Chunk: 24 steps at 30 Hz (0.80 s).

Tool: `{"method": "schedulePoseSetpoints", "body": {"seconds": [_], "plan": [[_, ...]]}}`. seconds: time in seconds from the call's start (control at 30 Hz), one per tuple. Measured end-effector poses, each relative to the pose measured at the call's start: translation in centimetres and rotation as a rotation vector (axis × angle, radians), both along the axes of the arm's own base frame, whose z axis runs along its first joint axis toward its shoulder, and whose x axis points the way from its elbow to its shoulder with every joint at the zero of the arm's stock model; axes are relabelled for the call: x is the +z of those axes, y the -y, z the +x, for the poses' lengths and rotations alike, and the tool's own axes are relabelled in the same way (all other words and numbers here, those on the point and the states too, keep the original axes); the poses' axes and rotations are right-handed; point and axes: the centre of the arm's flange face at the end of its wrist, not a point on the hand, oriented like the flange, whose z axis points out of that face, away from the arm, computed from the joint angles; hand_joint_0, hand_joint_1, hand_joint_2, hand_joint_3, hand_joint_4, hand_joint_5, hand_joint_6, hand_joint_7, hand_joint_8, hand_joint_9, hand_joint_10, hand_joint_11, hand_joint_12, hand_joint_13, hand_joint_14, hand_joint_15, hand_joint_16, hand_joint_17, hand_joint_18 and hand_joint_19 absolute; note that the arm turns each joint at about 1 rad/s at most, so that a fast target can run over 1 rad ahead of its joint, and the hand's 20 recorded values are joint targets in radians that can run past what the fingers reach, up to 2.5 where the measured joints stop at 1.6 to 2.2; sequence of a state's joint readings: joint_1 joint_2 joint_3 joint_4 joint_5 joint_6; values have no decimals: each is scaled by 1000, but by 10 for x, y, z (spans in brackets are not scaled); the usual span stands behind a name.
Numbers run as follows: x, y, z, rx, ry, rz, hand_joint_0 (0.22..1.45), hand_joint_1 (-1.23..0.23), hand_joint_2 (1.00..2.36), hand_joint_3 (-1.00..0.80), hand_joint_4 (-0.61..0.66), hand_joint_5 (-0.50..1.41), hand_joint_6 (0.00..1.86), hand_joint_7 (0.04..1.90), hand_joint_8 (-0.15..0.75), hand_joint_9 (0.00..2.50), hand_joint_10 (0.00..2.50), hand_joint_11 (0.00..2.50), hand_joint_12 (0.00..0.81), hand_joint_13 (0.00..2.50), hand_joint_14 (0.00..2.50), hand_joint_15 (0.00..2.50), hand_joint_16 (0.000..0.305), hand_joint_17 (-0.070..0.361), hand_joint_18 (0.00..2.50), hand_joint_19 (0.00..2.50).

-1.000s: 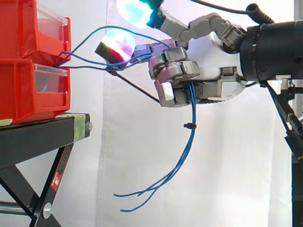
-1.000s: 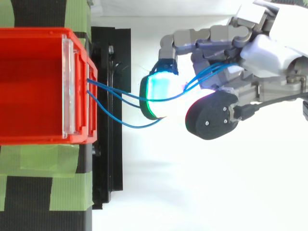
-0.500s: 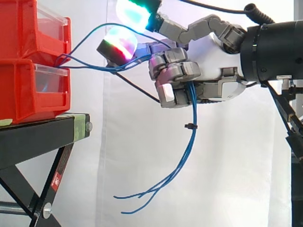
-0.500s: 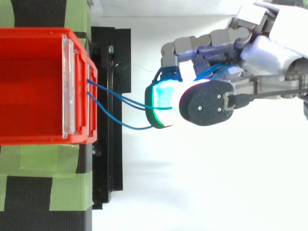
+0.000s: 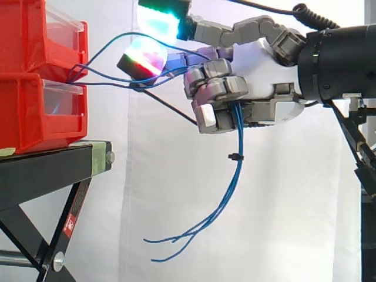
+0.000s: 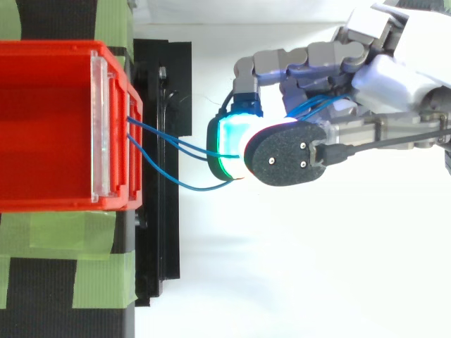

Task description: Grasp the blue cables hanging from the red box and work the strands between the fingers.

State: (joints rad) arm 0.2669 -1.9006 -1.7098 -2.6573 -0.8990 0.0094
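Gripping blue cables (image 5: 238, 170) in clenched hand (image 5: 261, 82); since a second ago, slid upper fingertip (image 5: 158, 17) forward across lower, rolling strands.

Side view: my arm (image 5: 341, 64) lay level, reaching in from 3 o'clock, with my hand (image 5: 261, 82) at its 9 o'clock end. Upper fingers stretched toward 9 to 10 o'clock, fingertips (image 5: 144, 57) glowing green, white and red. Lower fingers were curled tight at the palm's 6 o'clock side, clamped on the blue cables (image 5: 237, 126).
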Motion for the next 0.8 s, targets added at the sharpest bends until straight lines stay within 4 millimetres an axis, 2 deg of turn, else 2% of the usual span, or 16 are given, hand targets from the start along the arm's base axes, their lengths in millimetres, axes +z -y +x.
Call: {"method": "schedulePoseSetpoints", "body": {"seconds": [0.8], "plan": [[-3,-3,-4,6,-70,-85,887,-808,1022,-265,-98,513,434,1318,412,652,2500,2417,506,1006,2500,1570,57,128,1265,829]]}}
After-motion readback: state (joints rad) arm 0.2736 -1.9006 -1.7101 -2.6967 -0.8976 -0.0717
